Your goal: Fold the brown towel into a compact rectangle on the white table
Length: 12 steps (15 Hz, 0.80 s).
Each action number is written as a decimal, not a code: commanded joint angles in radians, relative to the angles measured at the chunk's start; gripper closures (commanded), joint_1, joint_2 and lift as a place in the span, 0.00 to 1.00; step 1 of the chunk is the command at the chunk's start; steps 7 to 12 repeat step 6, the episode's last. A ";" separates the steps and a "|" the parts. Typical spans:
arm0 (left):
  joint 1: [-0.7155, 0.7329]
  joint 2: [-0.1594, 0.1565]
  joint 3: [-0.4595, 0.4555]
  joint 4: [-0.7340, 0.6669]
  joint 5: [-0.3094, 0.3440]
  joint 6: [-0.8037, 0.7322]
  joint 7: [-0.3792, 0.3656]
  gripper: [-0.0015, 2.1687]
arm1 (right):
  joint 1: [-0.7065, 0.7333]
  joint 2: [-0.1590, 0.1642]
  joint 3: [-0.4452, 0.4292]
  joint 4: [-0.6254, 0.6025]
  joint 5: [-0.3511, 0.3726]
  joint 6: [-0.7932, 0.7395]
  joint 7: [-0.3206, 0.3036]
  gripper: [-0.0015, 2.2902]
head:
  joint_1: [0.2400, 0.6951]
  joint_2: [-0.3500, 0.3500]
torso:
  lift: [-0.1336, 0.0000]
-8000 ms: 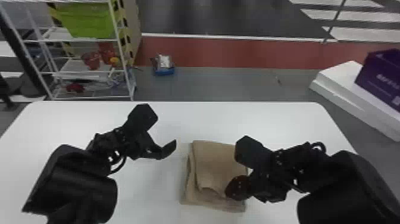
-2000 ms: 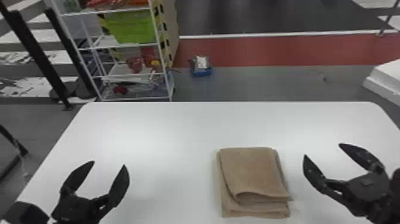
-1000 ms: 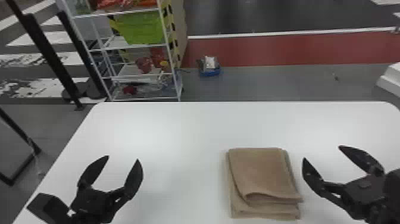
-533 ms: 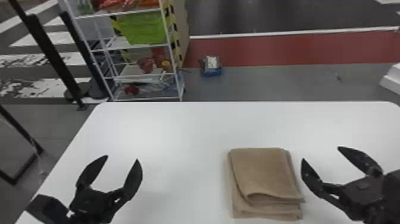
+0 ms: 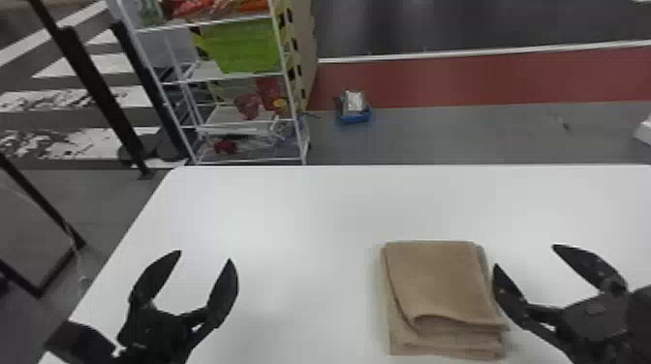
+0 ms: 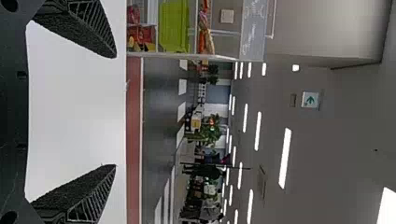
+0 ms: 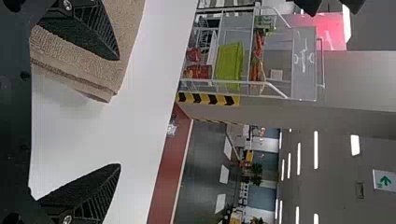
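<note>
In the head view my left gripper (image 5: 204, 256) stands open over the table's left part, well away from the towel. My right gripper (image 5: 524, 255) is open just right of the towel, nothing between its fingers. The brown towel (image 5: 441, 285) lies on the white table (image 5: 300, 218) as a layered, roughly rectangular stack, its near edges slightly staggered and the top layer curling at the front. The left wrist view has the open left gripper (image 6: 115, 111). In the right wrist view, one finger of the open right gripper (image 7: 119, 112) overlaps the towel (image 7: 126, 21).
Beyond the table's far edge stands a white wire shelf (image 5: 232, 77) with a green bin (image 5: 242, 46). A small blue container (image 5: 355, 116) sits on the floor behind. Black posts (image 5: 97, 87) rise at the left.
Eight seconds ago the right gripper was at the towel and the left near it. Both have since moved off and stand open. The head view has turned left; the last half second shows hardly any motion.
</note>
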<state>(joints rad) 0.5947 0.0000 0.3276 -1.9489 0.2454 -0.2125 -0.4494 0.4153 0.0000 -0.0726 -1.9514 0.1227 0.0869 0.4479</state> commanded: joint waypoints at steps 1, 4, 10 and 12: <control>0.010 -0.003 -0.001 -0.005 0.000 -0.009 0.001 0.02 | 0.008 0.001 0.001 0.000 -0.003 -0.017 0.000 0.03 | 1.00 0.77 | 0.07; 0.020 -0.003 -0.001 -0.016 -0.002 -0.012 0.005 0.02 | 0.014 0.001 0.002 0.000 -0.009 -0.029 0.000 0.03 | 1.00 0.78 | 0.07; 0.022 -0.003 -0.001 -0.018 -0.002 -0.012 0.008 0.02 | 0.014 0.001 0.002 0.002 -0.011 -0.038 0.000 0.03 | 1.00 0.78 | 0.07; 0.022 -0.003 -0.001 -0.018 -0.002 -0.012 0.008 0.02 | 0.014 0.001 0.002 0.002 -0.011 -0.038 0.000 0.03 | 1.00 0.78 | 0.07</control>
